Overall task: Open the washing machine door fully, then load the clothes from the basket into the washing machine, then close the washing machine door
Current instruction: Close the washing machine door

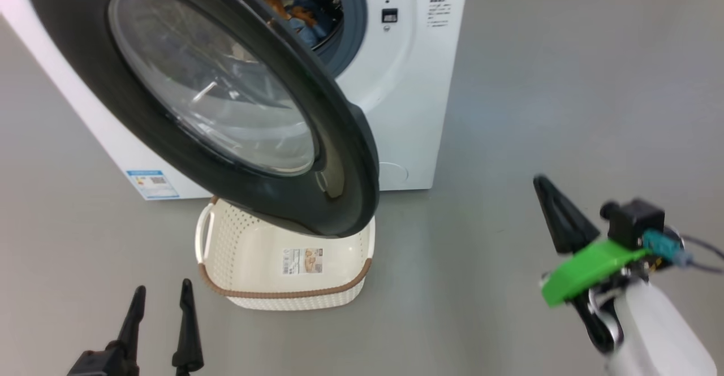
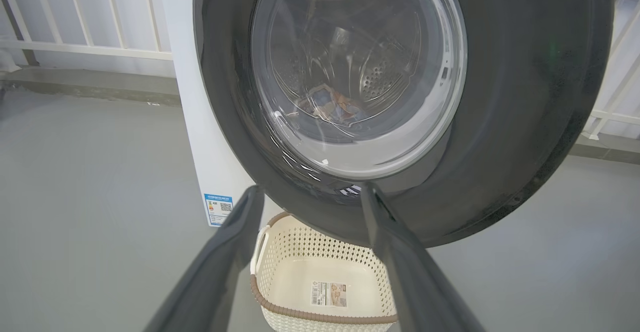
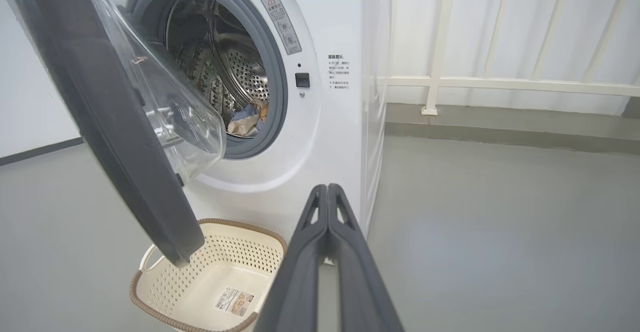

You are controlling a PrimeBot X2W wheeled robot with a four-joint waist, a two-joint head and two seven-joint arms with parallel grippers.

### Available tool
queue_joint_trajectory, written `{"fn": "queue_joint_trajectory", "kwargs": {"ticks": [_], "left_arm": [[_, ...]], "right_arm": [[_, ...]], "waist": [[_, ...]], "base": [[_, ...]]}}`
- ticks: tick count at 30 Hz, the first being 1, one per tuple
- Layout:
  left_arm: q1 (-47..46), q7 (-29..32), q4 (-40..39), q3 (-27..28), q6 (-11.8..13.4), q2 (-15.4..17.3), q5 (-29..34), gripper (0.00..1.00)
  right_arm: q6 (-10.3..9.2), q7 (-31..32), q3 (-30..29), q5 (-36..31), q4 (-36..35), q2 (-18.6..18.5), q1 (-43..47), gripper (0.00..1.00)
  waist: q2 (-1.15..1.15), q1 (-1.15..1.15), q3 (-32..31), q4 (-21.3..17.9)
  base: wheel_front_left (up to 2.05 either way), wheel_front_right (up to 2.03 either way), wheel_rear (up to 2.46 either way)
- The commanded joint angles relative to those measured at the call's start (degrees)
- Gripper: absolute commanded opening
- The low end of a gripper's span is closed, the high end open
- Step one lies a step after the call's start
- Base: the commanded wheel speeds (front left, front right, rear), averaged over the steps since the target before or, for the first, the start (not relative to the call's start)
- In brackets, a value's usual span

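Down at seven o'clock in the head view, my left fingers [image 1: 184, 297] are spread wide, tips pointing toward twelve, holding nothing and touching nothing. At four o'clock my right fingers [image 1: 544, 188] are pressed flat together with nothing between them. Their tips tilt toward eleven above the grey floor [image 1: 537, 82], well apart from everything else. A green bracket [image 1: 588, 266] sits just behind them on the wrist.

Straight ahead at twelve o'clock stands the washing machine [image 1: 413, 82], white, its front facing me. The washing machine door [image 1: 209, 99] is part-way open, hinged on my left, and its black ring and clear glass bowl lean out toward me. From my left wrist, the door's lower rim shows just above my spread fingertips.

The basket [image 1: 283, 295] sits on the floor at the foot of the machine, between my two arms. Its far end is under the door's free edge, and its pale floor is bare around a label sticker [image 1: 302, 260].

The clothes [image 1: 294, 17] lie inside the steel drum [image 3: 245, 72], at twelve o'clock past the door's edge. They show as blue fabric with orange-brown print, low down behind the grey gasket [image 3: 280, 97].
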Motion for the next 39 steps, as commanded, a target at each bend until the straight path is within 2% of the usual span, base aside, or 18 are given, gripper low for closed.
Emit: {"fn": "queue_joint_trajectory", "kwargs": {"ticks": [1,6,11,14,19,22,27,33,39], "left_arm": [[-2.6,-0.6,-0.9,1.6,-0.5,0.4,0.7,1.0],[-3.5,-0.7,-0.8,2.1,-0.7,-0.2,0.9,1.0],[-3.9,-0.7,-1.2,2.9,-0.9,-0.5,1.4,1.0],[-3.9,-0.7,-1.3,3.3,-1.2,-0.6,1.7,1.0],[-3.7,-0.7,-1.8,4.1,-1.7,-1.1,2.0,1.0],[-3.4,-0.7,-1.9,4.4,-2.1,-1.4,2.3,1.0],[-3.4,-0.7,-2.1,4.7,-2.4,-1.8,2.9,1.0],[-3.4,-0.7,-2.2,5.0,-2.7,-2.2,3.3,1.0],[-3.8,-0.7,-2.1,5.1,-3.2,-2.6,3.9,1.0]], "right_arm": [[0.09,-0.8,1.6,0.5,-0.3,0.0,-2.9,0.0],[0.09,-2.5,3.0,1.8,3.9,1.2,-11.0,0.0],[0.09,-3.3,5.2,2.6,4.2,2.2,-18.5,0.0],[0.09,-3.5,7.4,2.7,2.0,2.9,-22.3,0.0],[0.09,-3.6,11.6,2.8,-5.7,4.0,-26.4,0.0],[0.09,-2.3,15.1,3.0,-10.7,4.4,-26.6,0.0],[0.09,4.3,21.2,4.2,-17.0,4.1,-23.3,0.0],[0.09,9.3,26.7,5.5,-18.4,3.3,-18.8,0.0],[0.09,10.9,33.6,7.0,-14.5,2.8,-14.8,0.0]], "waist": [[0.0,0.0,0.6,0.9],[0.0,0.0,1.2,2.0],[0.0,0.0,1.4,2.4],[0.0,0.0,1.3,2.5],[0.0,0.0,0.9,2.6],[0.0,0.0,0.7,2.7],[0.0,0.0,0.7,3.0],[0.0,0.0,1.0,3.2],[0.0,0.0,1.5,3.5]], "base": [[0.0,0.0,0.0],[0.0,0.0,0.0],[0.0,0.0,0.0],[0.0,0.0,0.0],[0.0,0.0,0.0],[0.0,0.0,0.0],[0.0,0.0,0.0],[0.0,0.0,0.0],[0.0,0.0,0.0]]}}
